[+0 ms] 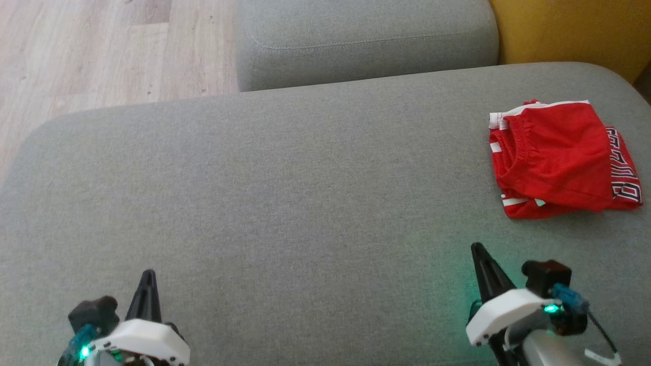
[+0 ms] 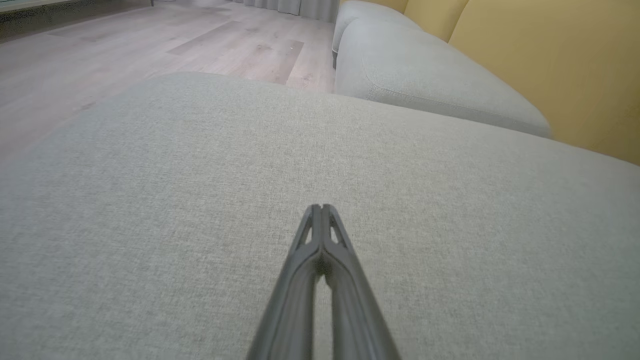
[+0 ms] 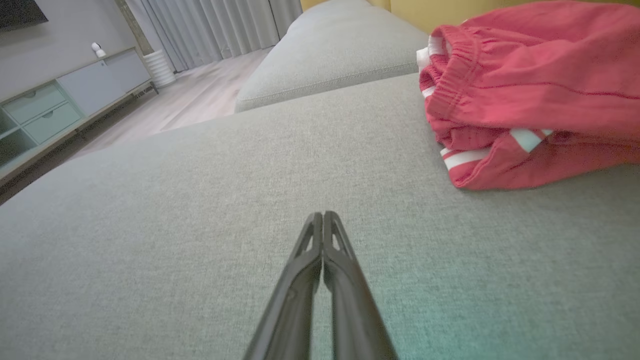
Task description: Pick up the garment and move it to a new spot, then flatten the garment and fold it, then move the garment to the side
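The grey sofa cushion (image 1: 285, 193) carries the work, with wood floor (image 1: 76, 51) beyond its far left corner. At the near edge, left, the left claw (image 1: 148, 278) is pressed together and empty. At the near edge, right, the right claw (image 1: 478, 251) is likewise pressed together and empty. The red garment (image 1: 554, 157) lies in layers by the far right edge. It is judged light, soft and limp, and best pinched at the elastic waistband (image 3: 452, 75).

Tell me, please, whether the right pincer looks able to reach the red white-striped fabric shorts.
Probably yes: only bare grey fabric cushion lies between the shut right pincer and the red white-striped shorts.
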`<state>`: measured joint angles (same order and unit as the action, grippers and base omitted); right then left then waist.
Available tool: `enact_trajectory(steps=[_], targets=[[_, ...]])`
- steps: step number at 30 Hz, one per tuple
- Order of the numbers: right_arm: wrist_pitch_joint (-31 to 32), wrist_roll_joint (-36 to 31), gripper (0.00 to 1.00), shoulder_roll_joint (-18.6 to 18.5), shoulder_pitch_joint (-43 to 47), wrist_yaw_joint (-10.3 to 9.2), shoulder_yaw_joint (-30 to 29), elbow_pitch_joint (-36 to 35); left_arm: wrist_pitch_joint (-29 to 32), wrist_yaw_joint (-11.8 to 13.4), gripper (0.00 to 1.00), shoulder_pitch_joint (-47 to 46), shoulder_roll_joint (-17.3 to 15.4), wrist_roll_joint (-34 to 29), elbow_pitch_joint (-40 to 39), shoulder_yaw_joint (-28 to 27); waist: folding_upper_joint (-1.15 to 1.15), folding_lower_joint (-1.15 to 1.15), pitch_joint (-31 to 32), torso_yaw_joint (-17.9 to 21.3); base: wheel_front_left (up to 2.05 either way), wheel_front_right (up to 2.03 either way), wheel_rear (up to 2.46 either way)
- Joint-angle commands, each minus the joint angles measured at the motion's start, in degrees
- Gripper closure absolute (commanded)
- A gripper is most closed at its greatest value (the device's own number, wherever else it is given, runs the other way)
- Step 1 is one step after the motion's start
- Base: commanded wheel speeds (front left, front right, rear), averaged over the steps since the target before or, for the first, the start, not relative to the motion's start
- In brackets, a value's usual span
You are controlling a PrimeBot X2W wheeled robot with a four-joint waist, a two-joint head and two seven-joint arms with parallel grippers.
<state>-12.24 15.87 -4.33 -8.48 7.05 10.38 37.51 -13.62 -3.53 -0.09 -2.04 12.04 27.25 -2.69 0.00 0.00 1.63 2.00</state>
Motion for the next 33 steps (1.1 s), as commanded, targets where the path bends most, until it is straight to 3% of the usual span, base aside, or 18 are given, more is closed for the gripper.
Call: enact_trajectory(steps=[1, 33], targets=[[0.2, 1.6, 1.0, 0.1, -3.9, 0.02, -0.8, -2.5, 0.3, -0.2, 1.0, -3.5, -0.5, 1.6, -2.2, -0.6, 0.0, 0.0, 0.0, 0.0, 0.0, 0.0, 0.0], [5.1, 21.7, 1.0, 0.4, -2.1, 0.13, -5.0, -8.3, 5.4, -1.2, 1.0, -3.9, -0.6, 22.8, -5.5, -1.1, 0.0, 0.0, -0.5, -0.6, 0.0, 0.0, 0.0]])
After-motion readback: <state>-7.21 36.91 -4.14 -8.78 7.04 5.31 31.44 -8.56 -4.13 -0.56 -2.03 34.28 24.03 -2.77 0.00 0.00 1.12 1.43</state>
